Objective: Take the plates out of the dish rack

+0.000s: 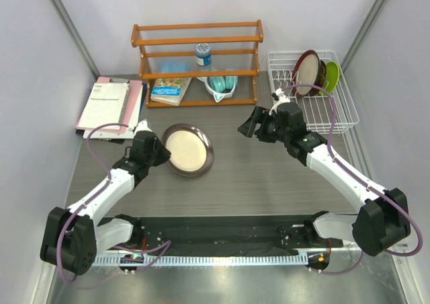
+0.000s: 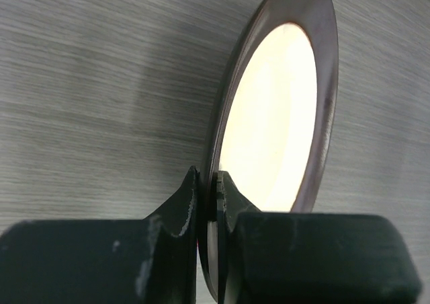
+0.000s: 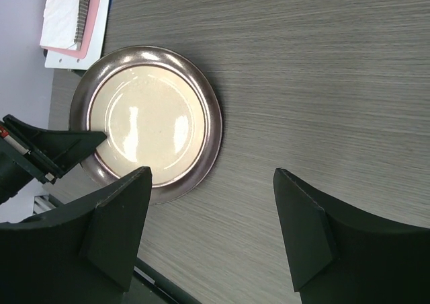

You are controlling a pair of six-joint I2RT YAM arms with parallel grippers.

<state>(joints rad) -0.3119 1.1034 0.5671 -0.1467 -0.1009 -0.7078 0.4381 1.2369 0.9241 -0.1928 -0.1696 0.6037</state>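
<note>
Now one plate out, more waiting

Left claw [image 2: 208,196] pinches the rim of the grey-brown plate [image 1: 188,149], which is held above the table [image 1: 269,183] at centre-left, probably to set it down. Right claw [image 1: 252,126] gapes wide, empty. Other plates [image 1: 307,68] stand in the dish rack [image 1: 346,112], upper right.

No legible txt in any view. Paper [image 1: 111,97] on the pad [image 1: 86,112] just left of the shelf [image 1: 197,35] has a dark header line + smaller print below, too small to read. Book [image 1: 170,89] at the left end of the shelf's bottom tier has a colour cover, title blurred. Jar [image 1: 203,54] higher on the shelf, near its middle, has a label w/ marks, unreadable.
</note>
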